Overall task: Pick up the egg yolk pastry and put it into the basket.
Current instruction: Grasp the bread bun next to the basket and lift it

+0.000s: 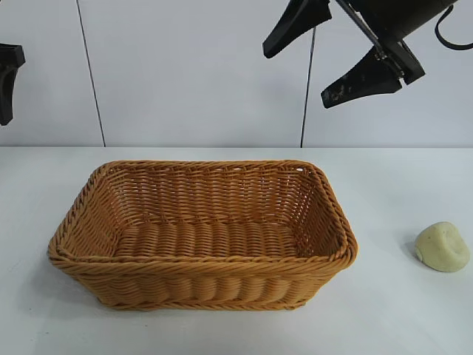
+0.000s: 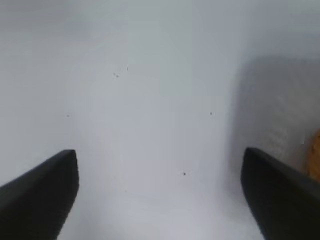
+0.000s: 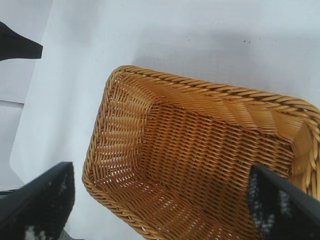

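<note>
— Left gripper (image 1: 7, 74) sat at the far left edge of the room's view, only a dark sliver of it showing; its wrist camera had both fingers spread wide over bare white table (image 2: 150, 100), nothing between them.

— And the basket (image 1: 203, 237)?

— Middle of the table, empty, its long side facing me. I saw only bare weave on the floor inside.

— Then the other arm?

— Right gripper (image 1: 325, 63) hung high above the basket's right end, tilted down, jaws splayed and holding nothing. Its own camera looked straight into the wicker.

— So where was the egg yolk pastry (image 1: 442, 247)?

— Out on the table to the right of the basket, well apart from the rim, not touched by either of the 2 grippers.

— How would it take a grip, you reckon?

— Light, I'd guess, and soft enough to dent or crumble under a hard squeeze. Its matte surface looked unlikely to slip. I'd have come down from above and closed gently across the widest part of the dome, low near the table, so the rounded top couldn't squirt out.
</note>
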`<state>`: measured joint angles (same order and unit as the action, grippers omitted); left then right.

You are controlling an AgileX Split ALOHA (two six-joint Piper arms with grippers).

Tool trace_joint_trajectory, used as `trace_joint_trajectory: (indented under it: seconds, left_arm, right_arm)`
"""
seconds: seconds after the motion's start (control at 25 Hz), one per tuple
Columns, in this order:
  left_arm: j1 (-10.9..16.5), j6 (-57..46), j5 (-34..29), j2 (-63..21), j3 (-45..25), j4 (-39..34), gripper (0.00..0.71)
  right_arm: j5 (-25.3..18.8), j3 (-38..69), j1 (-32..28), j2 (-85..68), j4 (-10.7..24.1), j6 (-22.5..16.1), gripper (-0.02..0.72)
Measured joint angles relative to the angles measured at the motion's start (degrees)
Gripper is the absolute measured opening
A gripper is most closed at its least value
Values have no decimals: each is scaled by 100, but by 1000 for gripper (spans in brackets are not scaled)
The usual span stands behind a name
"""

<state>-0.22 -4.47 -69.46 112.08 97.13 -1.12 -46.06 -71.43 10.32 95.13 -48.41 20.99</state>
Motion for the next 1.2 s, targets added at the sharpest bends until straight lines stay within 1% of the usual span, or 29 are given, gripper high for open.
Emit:
trace_joint_trajectory:
  seconds: [0.12, 0.24, 0.36, 0.52, 0.88, 0.92, 0.96, 1.0, 1.04, 1.08, 1.2]
  left_arm:
    - [0, 22, 0, -198, -199, 0, 683]
    - [0, 59, 0, -587, -513, 0, 683]
    - [0, 162, 0, -1144, -980, 0, 683]
    - [0, 236, 0, -2005, -1845, 0, 683]
    - [0, 317, -8, -4530, -4129, 0, 683]
    - [0, 317, -14, -4817, -4341, 0, 683]
    - [0, 317, -14, -4817, -4341, 0, 683]
    - [0, 317, -13, -5065, -4586, 0, 683]
    - [0, 317, -13, -5368, -4824, 0, 683]
    - [0, 328, -19, -5995, -5247, 6, 683]
    - [0, 328, 228, -6909, -5838, 112, 683]
  right_arm:
    - [0, 0, 0, 0, 0, 0, 642]
    - [0, 0, 0, 0, 2, 0, 642]
    - [0, 0, 0, 0, 2, 0, 642]
    - [0, 0, 0, 0, 2, 0, 642]
    - [0, 0, 0, 0, 2, 0, 642]
    - [0, 0, 0, 0, 2, 0, 642]
    - [0, 0, 0, 0, 2, 0, 642]
    - [0, 0, 0, 0, 2, 0, 642]
    - [0, 0, 0, 0, 2, 0, 642]
    - [0, 0, 0, 0, 2, 0, 642]
    - [0, 0, 0, 0, 2, 0, 642]
